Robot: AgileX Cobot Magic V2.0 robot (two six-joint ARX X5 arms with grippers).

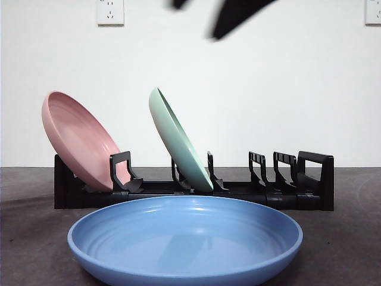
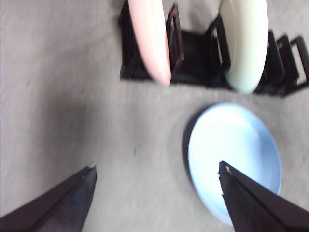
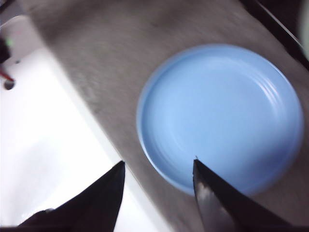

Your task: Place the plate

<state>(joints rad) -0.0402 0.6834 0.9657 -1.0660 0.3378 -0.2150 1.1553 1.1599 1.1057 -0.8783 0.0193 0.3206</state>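
Plates fill 2 slots of a black dish rack (image 1: 309,179) on the dark table (image 1: 30,238): a pink plate (image 1: 77,140) leans in the leftmost slot, a pale green plate (image 1: 178,140) tilts the same way in a slot near the middle, and the slots to the right stand bare. A blue plate (image 1: 184,238) lies flat on the table just in front of the rack, apart from it. Above the table the left gripper (image 2: 157,169) hangs with jaws spread wide, gripping nothing, the blue plate beside one jaw. The right gripper (image 3: 157,164) hovers over the blue plate's near rim, jaws parted and empty
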